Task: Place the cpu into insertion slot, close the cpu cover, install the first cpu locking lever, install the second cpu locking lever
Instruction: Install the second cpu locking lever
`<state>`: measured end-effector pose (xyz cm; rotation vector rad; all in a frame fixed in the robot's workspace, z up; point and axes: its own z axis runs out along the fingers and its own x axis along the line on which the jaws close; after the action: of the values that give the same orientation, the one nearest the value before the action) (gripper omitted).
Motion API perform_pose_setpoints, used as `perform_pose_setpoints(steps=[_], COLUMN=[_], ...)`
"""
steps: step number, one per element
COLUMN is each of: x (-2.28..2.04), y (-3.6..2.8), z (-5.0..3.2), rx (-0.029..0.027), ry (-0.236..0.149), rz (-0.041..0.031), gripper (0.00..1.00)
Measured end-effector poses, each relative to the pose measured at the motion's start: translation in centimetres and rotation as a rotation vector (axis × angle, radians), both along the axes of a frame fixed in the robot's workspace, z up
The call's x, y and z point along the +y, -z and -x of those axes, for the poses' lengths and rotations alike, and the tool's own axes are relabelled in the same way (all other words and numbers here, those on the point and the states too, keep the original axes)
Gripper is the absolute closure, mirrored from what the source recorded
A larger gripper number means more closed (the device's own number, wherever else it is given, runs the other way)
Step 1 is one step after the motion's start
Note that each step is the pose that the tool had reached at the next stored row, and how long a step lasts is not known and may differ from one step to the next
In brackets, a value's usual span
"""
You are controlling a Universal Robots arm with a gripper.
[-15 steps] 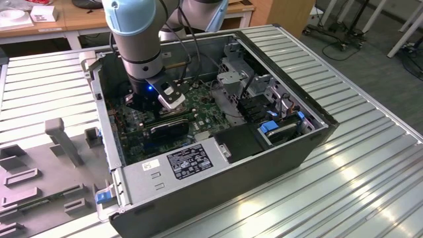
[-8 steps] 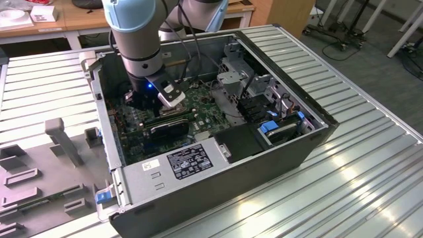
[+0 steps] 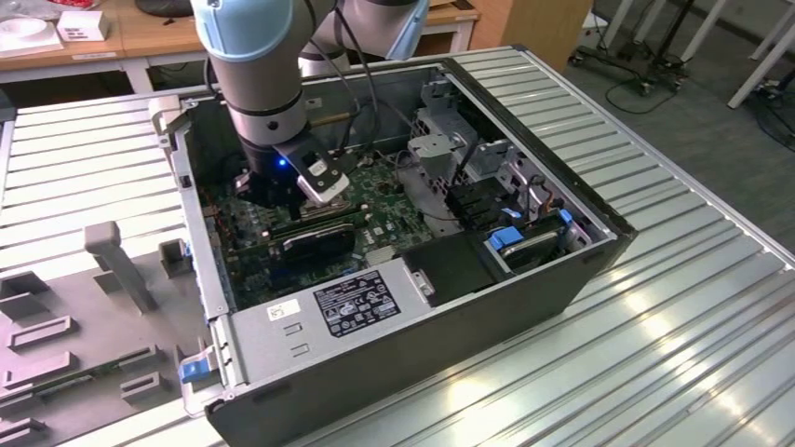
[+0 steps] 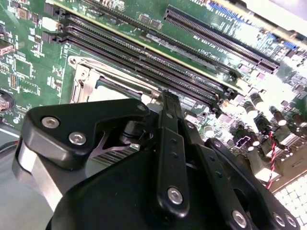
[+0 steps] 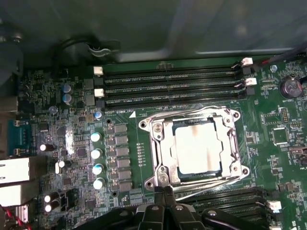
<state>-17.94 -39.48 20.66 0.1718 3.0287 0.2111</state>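
In the first wrist view the cpu (image 5: 199,146) lies silvery in the insertion slot (image 5: 238,143) on the green board (image 5: 72,143). The cpu cover (image 5: 160,143) lies flat over it, framing the chip. Thin wire levers run along two opposite sides of the socket (image 5: 192,111) (image 5: 211,183). My gripper (image 5: 165,190) is shut, its narrow tip at the socket's edge beside one lever's end. The second wrist view has the gripper (image 4: 165,96) just above the cover (image 4: 88,79). In the exterior view the gripper (image 3: 279,197) reaches down inside the open computer case (image 3: 410,298).
Long black memory slots (image 5: 168,86) run along both sides of the socket. A row of capacitors (image 5: 97,153) stands beside it. In the exterior view a black ribbed block (image 3: 311,244) and a metal drive cage (image 3: 448,149) crowd the case. A grey holder tray (image 3: 74,317) lies at the exterior view's left.
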Motion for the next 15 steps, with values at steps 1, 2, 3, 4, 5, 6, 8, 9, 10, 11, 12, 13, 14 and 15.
perform_pose_setpoints(steps=[1, 2, 3, 4, 5, 6, 8, 9, 10, 11, 12, 13, 14, 15], x=[-0.07, -0.12, -0.17, -0.21, -0.27, -0.33, -0.43, -0.45, -0.46, -0.46, -0.47, -0.47, -0.48, -0.48], y=[-0.02, -0.05, -0.08, -0.11, -0.14, -0.17, -0.19, -0.19, -0.19, -0.19, -0.19, -0.18, -0.19, -0.19], z=[0.01, 0.02, 0.04, 0.05, 0.06, 0.07, 0.10, 0.11, 0.13, 0.17, 0.20, 0.24, 0.27, 0.32], rx=[0.0001, 0.0000, 0.0001, 0.0001, 0.0000, 0.0001, 0.0001, 0.0002, -0.0002, -0.0012, -0.0035, -0.0062, -0.0089, -0.0110], ry=[0.000, 0.000, 0.000, 0.000, 0.000, 0.000, 0.000, 0.000, 0.000, 0.000, 0.000, 0.000, 0.000, 0.000], rz=[0.0000, 0.0000, 0.0000, 0.0001, 0.0000, 0.0001, 0.0001, 0.0001, -0.0002, -0.0014, -0.0048, -0.0094, -0.0144, -0.0178], gripper=[0.89, 0.89, 0.89, 0.89, 0.89, 0.89, 0.89, 0.89, 0.89, 0.89, 0.89, 0.89, 0.89, 0.89])
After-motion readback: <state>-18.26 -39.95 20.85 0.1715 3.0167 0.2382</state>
